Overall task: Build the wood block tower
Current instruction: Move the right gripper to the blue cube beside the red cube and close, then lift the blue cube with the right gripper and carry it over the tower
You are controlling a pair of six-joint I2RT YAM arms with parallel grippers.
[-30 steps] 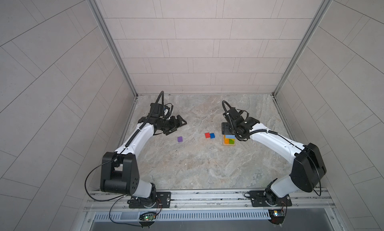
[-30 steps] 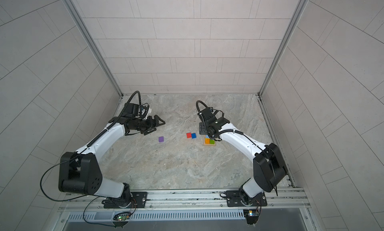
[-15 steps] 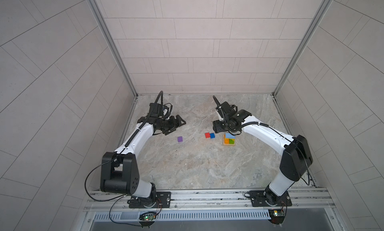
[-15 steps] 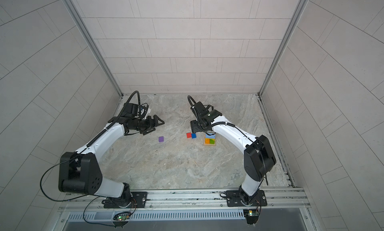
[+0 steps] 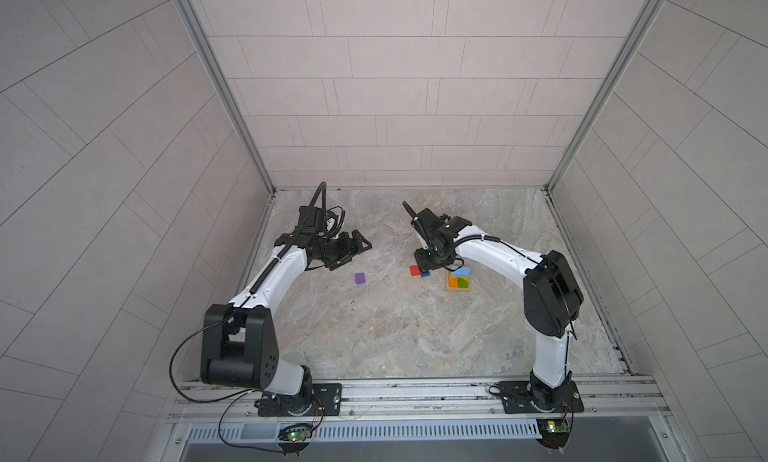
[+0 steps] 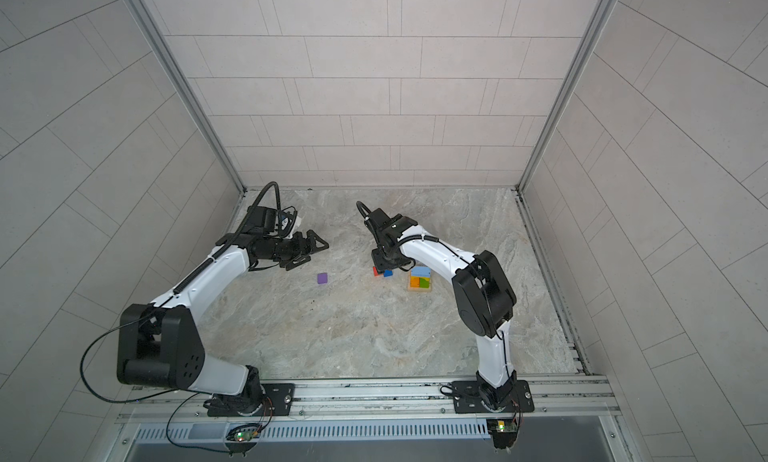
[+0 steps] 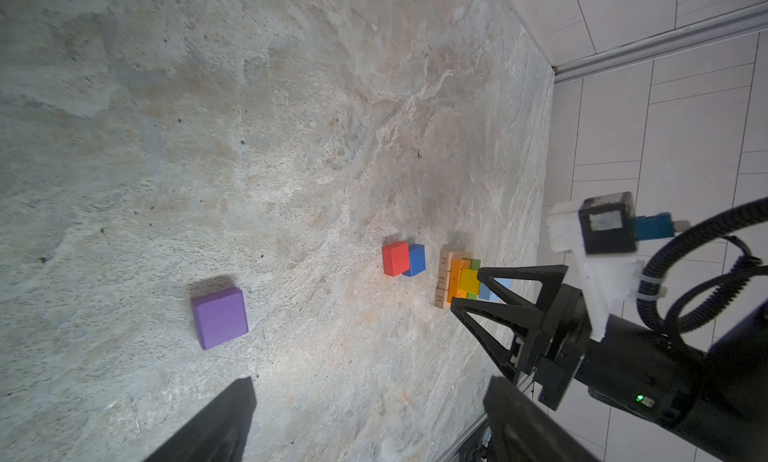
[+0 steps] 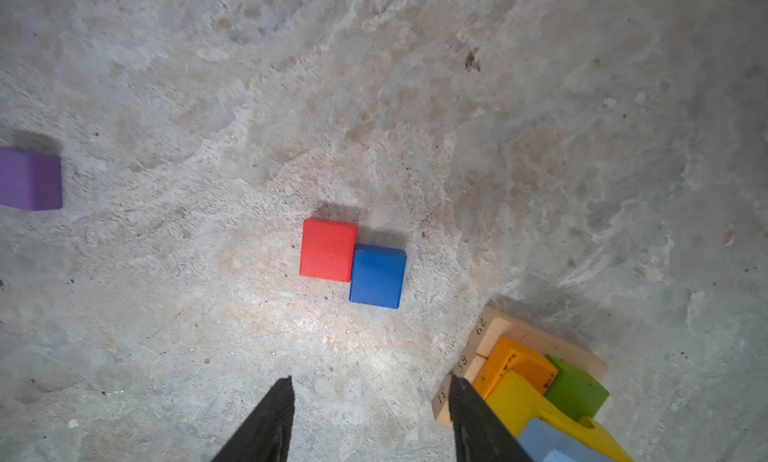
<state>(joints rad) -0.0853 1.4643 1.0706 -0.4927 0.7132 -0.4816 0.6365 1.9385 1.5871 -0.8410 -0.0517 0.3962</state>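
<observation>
Blocks, left to right: your left gripper (image 5: 357,254) hung over the marbled stone-look tabletop (image 5: 395,323) with its black jaws wide apart and nothing between them. Near it sat the purple cube (image 5: 360,278), matte painted wood, alone and well apart from the rest. Next came the red cube (image 5: 414,270) and the blue cube (image 5: 424,274), touching along one side with their corners offset. Your right gripper (image 8: 371,381) hung near that pair, close to the tower (image 5: 458,280), with its fingers apart and gripping nothing.

The tower stood furthest right. Its base was three plain tan bars (image 8: 469,356) laid side by side into a square, with end faces stamped 29, what read like 58, and 31. On them lay an orange brick (image 8: 515,364) beside a green brick (image 8: 575,391), with a yellow brick (image 8: 528,402) across those. The light-blue brick (image 8: 548,443) looked uppermost.
</observation>
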